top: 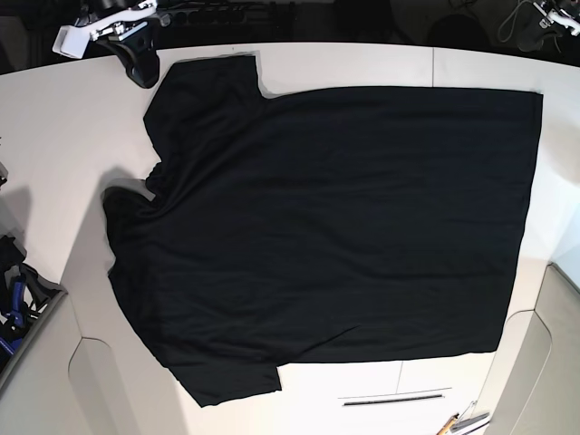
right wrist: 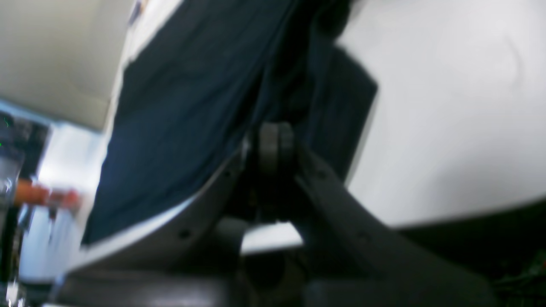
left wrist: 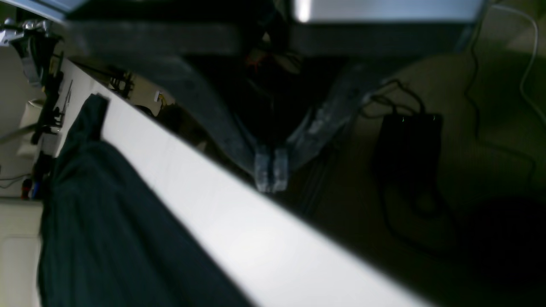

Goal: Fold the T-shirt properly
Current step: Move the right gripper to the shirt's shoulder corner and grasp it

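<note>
The black T-shirt (top: 335, 227) lies spread flat, plain side up, on the white table (top: 54, 136), with its sleeves at the left and its hem at the right. My right gripper (top: 138, 63) is at the table's far left corner, just beside the upper sleeve. In the right wrist view its fingertips (right wrist: 276, 145) are pressed together in front of the dark cloth (right wrist: 179, 106), and no cloth shows between them. My left gripper (left wrist: 271, 172) is shut and empty, above the table's edge, apart from the shirt (left wrist: 106, 213).
A black box with cables (left wrist: 409, 149) lies on the floor beyond the table edge. Blue tools (top: 14, 304) sit at the left edge of the base view. Small tools (top: 462, 421) lie at the bottom right. An orange-handled object (right wrist: 42, 196) shows beside the table.
</note>
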Robot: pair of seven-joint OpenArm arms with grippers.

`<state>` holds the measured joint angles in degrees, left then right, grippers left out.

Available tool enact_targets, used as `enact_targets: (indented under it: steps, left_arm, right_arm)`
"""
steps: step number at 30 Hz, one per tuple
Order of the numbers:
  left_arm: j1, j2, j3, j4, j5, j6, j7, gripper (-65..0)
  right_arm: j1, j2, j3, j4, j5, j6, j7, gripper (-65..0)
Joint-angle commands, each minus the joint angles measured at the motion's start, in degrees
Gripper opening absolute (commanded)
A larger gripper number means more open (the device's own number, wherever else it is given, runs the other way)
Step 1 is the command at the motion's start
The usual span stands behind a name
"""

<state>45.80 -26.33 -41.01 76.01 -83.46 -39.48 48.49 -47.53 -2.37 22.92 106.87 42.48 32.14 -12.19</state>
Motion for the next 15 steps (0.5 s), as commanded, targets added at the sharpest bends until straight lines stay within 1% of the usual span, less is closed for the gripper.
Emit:
enact_targets:
  steps: [1,3,6,7,8,9,10,11,13,14,15]
  left_arm:
    - [0.3,-1.0,-0.9,0.6,-1.5,-0.5,-0.4,-65.0]
    - [-0.1,-1.0,-1.1,0.6,-1.5,-0.5,-0.4,-65.0]
    - [-0.3,-1.0,-1.1,0.6,-1.5,-0.5,-0.5,-51.4]
    - [-0.3,-1.0,-1.1,0.6,-1.5,-0.5,-0.7,-48.3]
    - [-0.4,-1.0,-1.1,0.6,-1.5,-0.5,-0.7,-46.7]
    - [-0.8,-1.0,-1.1,0.6,-1.5,-0.5,-0.6,-46.4]
    - [-1.3,-1.0,-1.1,0.7,-1.5,-0.5,-0.6,-46.4]
    - [-1.8,-1.0,-1.1,0.7,-1.5,-0.5,-0.6,-46.4]
    - [-3.0,-1.0,-1.1,0.7,-1.5,-0.5,-0.6,-46.4]
    - [-3.4,-1.0,-1.1,0.7,-1.5,-0.5,-0.6,-46.4]
    - [-3.9,-1.0,-1.1,0.7,-1.5,-0.5,-0.5,-45.8]
  right_arm:
    - [0.9,-0.4,1.4,1.0,1.0,0.7,0.7,-65.0]
    - [3.4,-1.5,3.6,1.0,1.0,0.6,-0.1,-65.0]
    - [6.9,-2.4,5.9,1.0,0.9,0.6,-0.8,-64.3]
    - [7.9,-2.6,6.2,1.0,0.8,0.7,-0.9,-57.2]
    - [8.9,-2.6,6.3,1.0,0.8,0.7,-0.9,-50.5]
    - [10.0,-2.6,6.3,1.0,0.0,0.7,-0.9,-45.6]
    - [11.3,-2.6,6.3,1.0,-1.6,0.6,-0.9,-43.1]
    - [12.6,-2.6,6.3,0.9,-3.9,0.2,-0.9,-42.4]
    - [15.3,-2.6,6.3,0.9,-6.5,-3.3,-2.7,-41.5]
    - [16.7,-2.5,6.3,0.9,-7.1,-5.3,-4.4,-38.5]
    - [18.0,-2.5,6.3,0.9,-7.8,-6.1,-5.8,-35.3]
